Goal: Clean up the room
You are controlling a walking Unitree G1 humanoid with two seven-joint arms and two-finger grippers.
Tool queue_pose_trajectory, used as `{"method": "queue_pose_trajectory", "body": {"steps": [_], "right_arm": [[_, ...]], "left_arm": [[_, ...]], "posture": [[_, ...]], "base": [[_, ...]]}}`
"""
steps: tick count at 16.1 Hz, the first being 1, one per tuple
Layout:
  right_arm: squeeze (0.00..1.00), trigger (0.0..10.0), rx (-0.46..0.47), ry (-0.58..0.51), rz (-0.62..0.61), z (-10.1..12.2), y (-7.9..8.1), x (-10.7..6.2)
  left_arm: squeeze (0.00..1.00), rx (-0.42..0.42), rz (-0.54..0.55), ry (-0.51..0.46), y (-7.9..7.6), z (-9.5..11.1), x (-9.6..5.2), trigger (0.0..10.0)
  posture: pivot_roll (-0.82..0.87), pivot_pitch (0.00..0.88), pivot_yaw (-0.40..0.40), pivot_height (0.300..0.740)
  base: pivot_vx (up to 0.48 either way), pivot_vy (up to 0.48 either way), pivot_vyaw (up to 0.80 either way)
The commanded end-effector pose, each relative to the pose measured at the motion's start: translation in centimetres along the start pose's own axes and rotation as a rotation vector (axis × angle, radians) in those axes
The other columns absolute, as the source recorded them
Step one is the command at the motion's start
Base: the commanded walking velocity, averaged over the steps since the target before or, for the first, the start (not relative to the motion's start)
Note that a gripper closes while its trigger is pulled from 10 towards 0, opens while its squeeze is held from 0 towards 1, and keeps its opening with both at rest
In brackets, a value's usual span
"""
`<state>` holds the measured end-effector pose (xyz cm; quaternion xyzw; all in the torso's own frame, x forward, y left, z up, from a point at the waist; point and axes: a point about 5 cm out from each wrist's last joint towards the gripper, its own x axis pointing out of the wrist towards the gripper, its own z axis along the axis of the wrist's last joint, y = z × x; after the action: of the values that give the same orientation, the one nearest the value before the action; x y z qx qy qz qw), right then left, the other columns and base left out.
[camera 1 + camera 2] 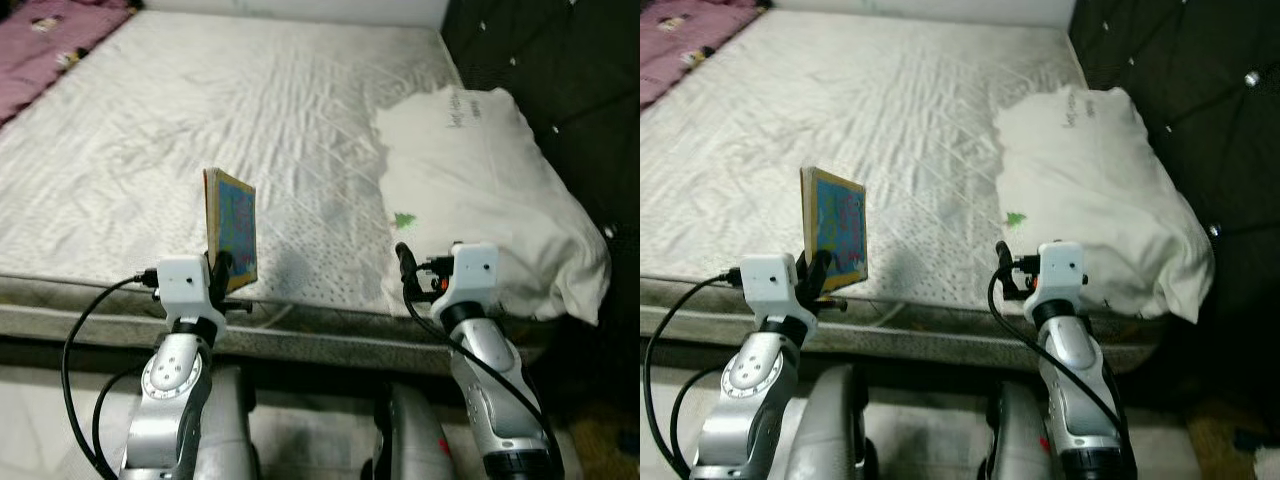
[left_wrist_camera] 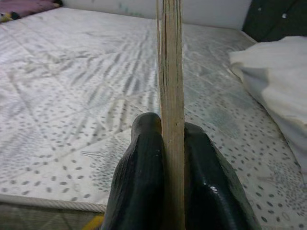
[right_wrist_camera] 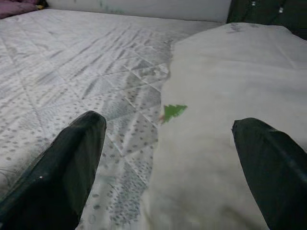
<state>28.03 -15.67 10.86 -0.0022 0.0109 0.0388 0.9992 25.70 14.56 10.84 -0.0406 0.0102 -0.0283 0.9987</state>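
Over the near edge of the bed, the left end effector is clenched on a book, holding it upright with its blue cover toward the pillow. In the left wrist view both fingers press the book's page edge from either side. The right end effector hovers released, fingers wide apart, at the bed's near edge just before the white pillow, which lies at the near right corner by a dark headboard. A pink blanket lies at the far left corner.
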Motion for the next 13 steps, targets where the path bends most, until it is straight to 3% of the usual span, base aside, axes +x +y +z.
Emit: {"method": "queue_pose_trajectory", "body": {"steps": [1, 4, 13], "right_arm": [[0.00, 10.0, -0.007, -0.001, -0.003, 0.05, -0.22, -0.08], [0.00, 10.0, -0.006, 0.000, -0.004, 0.03, -0.22, -0.04], [0.00, 10.0, -0.035, -0.018, 0.020, 0.18, 0.11, 0.00]], "left_arm": [[0.00, -0.009, -0.014, -0.044, -0.19, 0.92, 0.08, 10.0], [0.00, -0.027, -0.026, -0.062, -0.36, 1.18, 0.06, 10.0], [0.00, -0.045, -0.062, -0.060, -0.67, 1.08, -0.07, 10.0]], "posture": [[0.02, 0.064, -0.010, 0.525], [0.02, 0.062, -0.010, 0.525], [0.02, 0.049, -0.008, 0.525]], "base": [[0.000, 0.000, 0.00], [0.000, 0.000, 0.00], [0.307, 0.000, 0.00]]}}
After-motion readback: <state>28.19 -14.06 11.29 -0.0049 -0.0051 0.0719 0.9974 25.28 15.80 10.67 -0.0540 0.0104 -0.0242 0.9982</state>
